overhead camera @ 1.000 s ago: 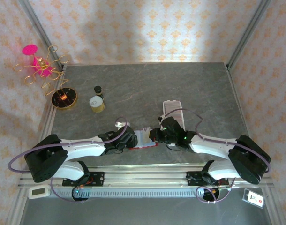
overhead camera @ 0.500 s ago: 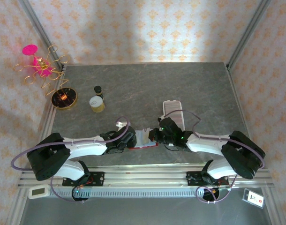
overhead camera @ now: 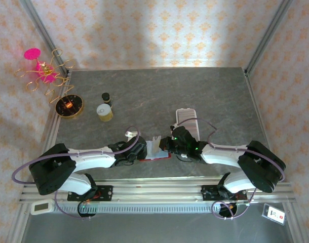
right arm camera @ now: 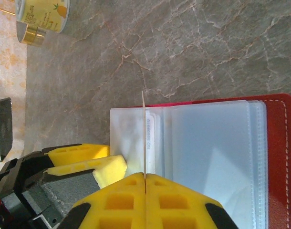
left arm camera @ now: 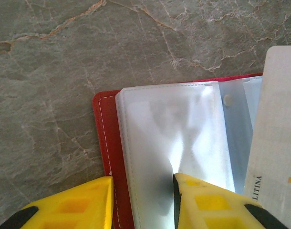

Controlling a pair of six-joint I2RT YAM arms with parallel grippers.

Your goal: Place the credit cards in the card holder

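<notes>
**Spotter:** Where's the card holder (overhead camera: 155, 153)?

**Operator:** It's lying open and flat on the table (overhead camera: 144, 96), right between my two arms, red cover down and clear sleeves (left arm camera: 174, 129) facing up. My right gripper (right arm camera: 144, 175) has its fingers pressed together on a credit card (right arm camera: 144, 138). The card stands on edge, and its free edge is above the sleeves near the fold.

**Spotter:** And the left?

**Operator:** My left gripper (left arm camera: 143, 183) is part spread and points down at the holder's outer edge. One fingertip is over a sleeve and the other is by the red border. I can't tell whether it's actually bearing down.

**Spotter:** How do you expect this to handle?

**Operator:** The card is light, thin and stiff, with slick faces. I'd judge it can pivot or slide in the pads if its edge catches. I'm gripping it at one short end, which I think is right, because most of its length is free to enter a pocket.

**Spotter:** And the holder?

**Operator:** It's the awkward part. It looks light, so it could skate on this smooth top. The sleeves look floppy, glossy and clingy, so a pocket mouth may stay shut. I'd pin it by the stiffer red cover, not by the film.
</notes>
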